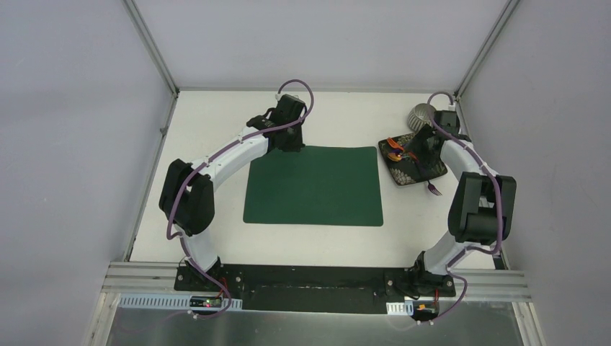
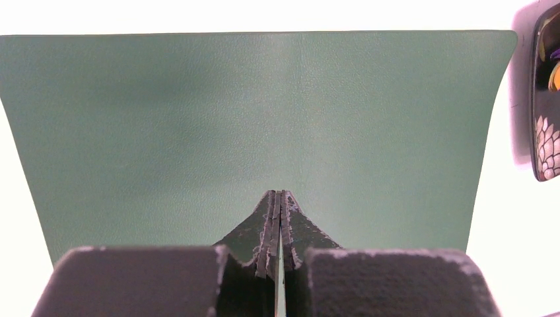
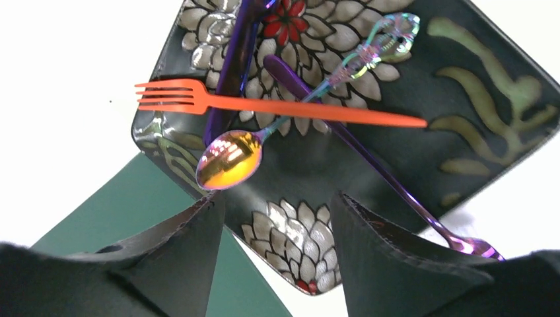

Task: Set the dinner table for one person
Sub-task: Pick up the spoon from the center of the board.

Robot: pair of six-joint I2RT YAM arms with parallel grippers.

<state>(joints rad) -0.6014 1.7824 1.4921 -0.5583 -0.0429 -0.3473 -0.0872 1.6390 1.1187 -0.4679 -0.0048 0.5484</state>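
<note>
The white dinner table (image 1: pixel 339 115) holds a dark green placemat (image 1: pixel 313 186) at its middle. A dark square floral plate (image 1: pixel 425 171) lies to the placemat's right. In the right wrist view the plate (image 3: pixel 462 99) carries an orange fork (image 3: pixel 277 109), an iridescent spoon (image 3: pixel 228 160) and a long purple utensil (image 3: pixel 376 158). My right gripper (image 3: pixel 274 208) is open, its fingers over the plate's far right part, and it also shows in the top view (image 1: pixel 418 151). My left gripper (image 2: pixel 279 197) is shut and empty over the placemat (image 2: pixel 264 119), at its far left corner in the top view (image 1: pixel 290 138).
A silvery ribbed bowl (image 1: pixel 421 114) stands behind the plate near the back right frame post. A purple utensil end (image 1: pixel 434 189) sticks out past the plate's near edge. The plate's edge (image 2: pixel 547 99) shows at the right of the left wrist view.
</note>
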